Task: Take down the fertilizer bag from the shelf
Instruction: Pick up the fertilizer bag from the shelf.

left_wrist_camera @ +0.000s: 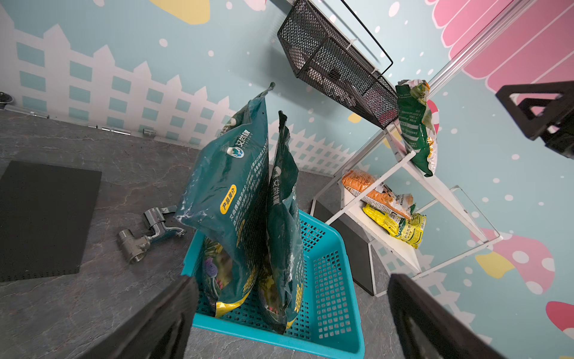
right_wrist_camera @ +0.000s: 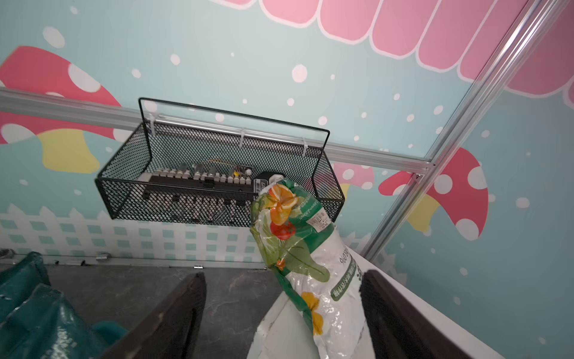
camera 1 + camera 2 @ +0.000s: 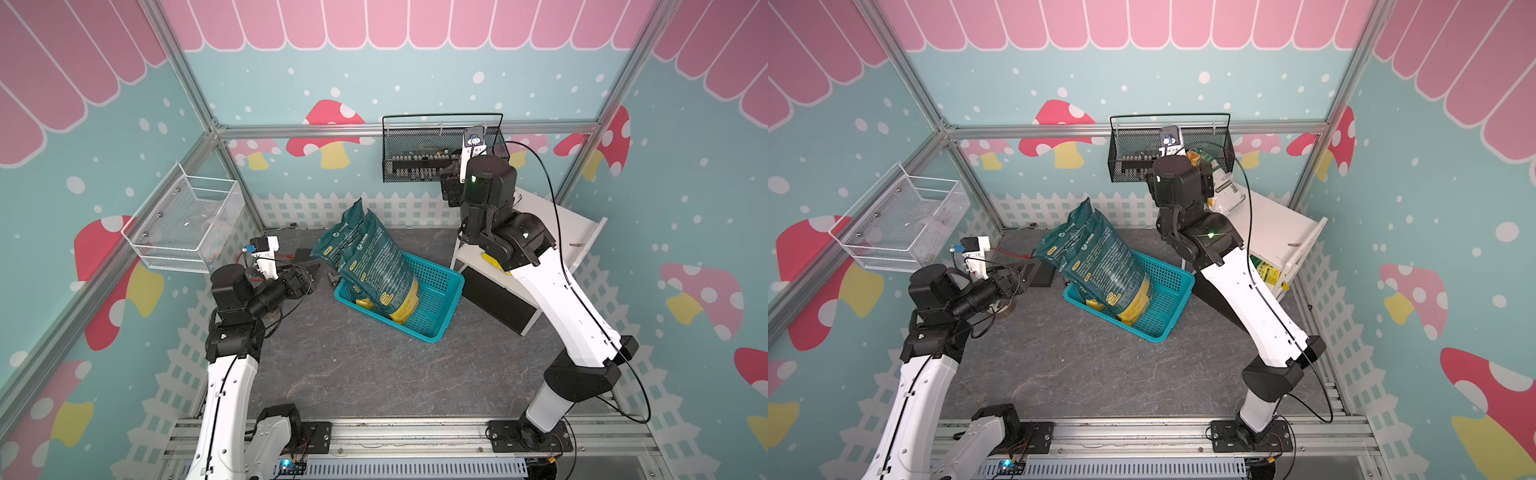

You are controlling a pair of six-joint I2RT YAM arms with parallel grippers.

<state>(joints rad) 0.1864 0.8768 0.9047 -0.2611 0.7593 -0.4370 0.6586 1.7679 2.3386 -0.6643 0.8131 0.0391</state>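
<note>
The fertilizer bag (image 2: 310, 264), white and green with fruit pictures, stands upright on the top board of the white shelf (image 3: 1275, 224) at the back right. My right gripper (image 2: 284, 314) is open in front of the bag's upper part. Neither finger is at the bag yet. In a top view the bag (image 3: 1229, 189) shows just behind the right wrist. The left wrist view also shows the bag (image 1: 416, 130) on the shelf (image 1: 388, 239). My left gripper (image 3: 309, 272) is open and empty, raised beside the teal basket.
A teal basket (image 3: 438, 291) in the middle holds two tall dark teal bags (image 3: 374, 257). Orange (image 1: 375, 192) and yellow (image 1: 397, 223) bags lie on the shelf's lower tier. A black wire basket (image 3: 424, 153) hangs above the shelf, a white mesh basket (image 3: 187, 224) at left. A metal tap (image 1: 149, 233) and black mat (image 1: 46, 217) lie near the left gripper.
</note>
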